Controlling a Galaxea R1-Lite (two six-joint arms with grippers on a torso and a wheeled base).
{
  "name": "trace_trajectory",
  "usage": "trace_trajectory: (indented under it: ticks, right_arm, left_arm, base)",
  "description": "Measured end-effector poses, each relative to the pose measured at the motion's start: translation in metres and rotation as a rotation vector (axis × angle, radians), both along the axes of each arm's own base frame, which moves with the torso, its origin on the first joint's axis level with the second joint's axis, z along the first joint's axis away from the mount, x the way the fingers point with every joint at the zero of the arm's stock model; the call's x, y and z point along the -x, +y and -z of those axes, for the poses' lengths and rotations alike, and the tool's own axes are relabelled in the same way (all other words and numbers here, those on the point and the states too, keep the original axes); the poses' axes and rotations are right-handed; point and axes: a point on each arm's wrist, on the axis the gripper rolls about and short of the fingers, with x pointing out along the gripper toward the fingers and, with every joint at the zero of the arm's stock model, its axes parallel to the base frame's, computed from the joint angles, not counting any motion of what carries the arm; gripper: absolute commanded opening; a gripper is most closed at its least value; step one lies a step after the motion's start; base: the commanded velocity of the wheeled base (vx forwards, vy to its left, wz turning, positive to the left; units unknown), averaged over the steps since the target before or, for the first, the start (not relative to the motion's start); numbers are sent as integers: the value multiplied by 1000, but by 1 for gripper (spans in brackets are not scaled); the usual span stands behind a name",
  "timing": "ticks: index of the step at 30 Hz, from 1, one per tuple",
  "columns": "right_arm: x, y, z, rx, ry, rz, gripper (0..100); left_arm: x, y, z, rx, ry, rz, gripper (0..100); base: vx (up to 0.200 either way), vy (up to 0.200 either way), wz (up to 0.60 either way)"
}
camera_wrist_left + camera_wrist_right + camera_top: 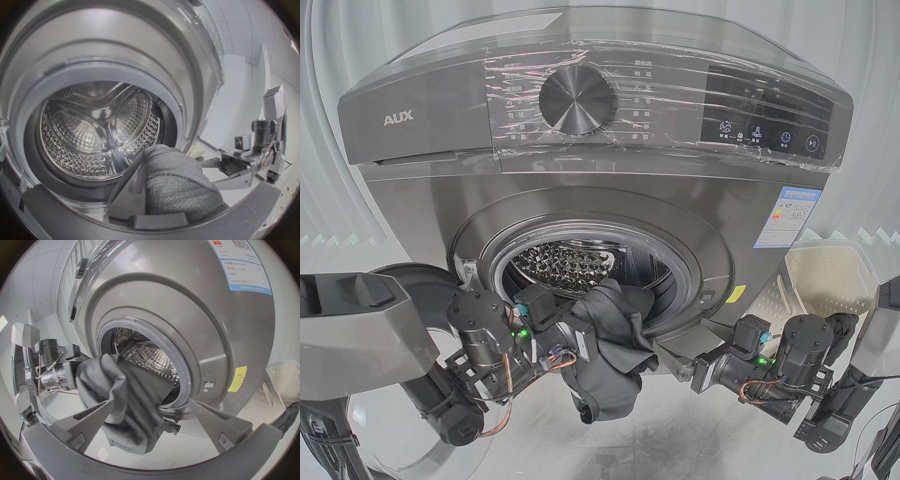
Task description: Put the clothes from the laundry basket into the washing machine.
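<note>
A dark grey garment [615, 350] hangs from my left gripper in front of the washing machine's round opening [675, 250]. None of it lies inside the steel drum [93, 131]; it hangs down outside. My left gripper [599, 320] is at the opening's lower left, shut on the garment [178, 184], and the cloth covers its fingers. My right gripper [686, 351] is open just to the right of the hanging cloth [131, 402], below the opening's lower right rim. Nothing is between its fingers [106, 410].
The washer's door [412, 281] stands swung open on the left, behind my left arm. A cream perforated laundry basket [831, 281] stands to the right of the machine, behind my right arm. Bare grey floor [687, 431] lies below the opening.
</note>
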Motion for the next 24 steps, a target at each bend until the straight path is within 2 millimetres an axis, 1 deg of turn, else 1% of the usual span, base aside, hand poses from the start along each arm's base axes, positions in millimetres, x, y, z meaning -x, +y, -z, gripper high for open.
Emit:
trace_trajectory:
  ticks: [15, 21, 24]
  right_arm:
    - [1, 0, 0, 1, 2, -4, 100]
    - [1, 1, 1, 2, 4, -5, 100]
    - [1, 1, 1, 3, 5, -5, 100]
  left_arm:
    - [-67, -20, 27, 67, -30, -81, 0]
    - [-85, -23, 40, 71, -39, -111, 0]
    - [-95, -25, 41, 75, -47, -121, 0]
  base:
    - [0, 0, 0]
    - [0, 0, 0]
    - [0, 0, 0]
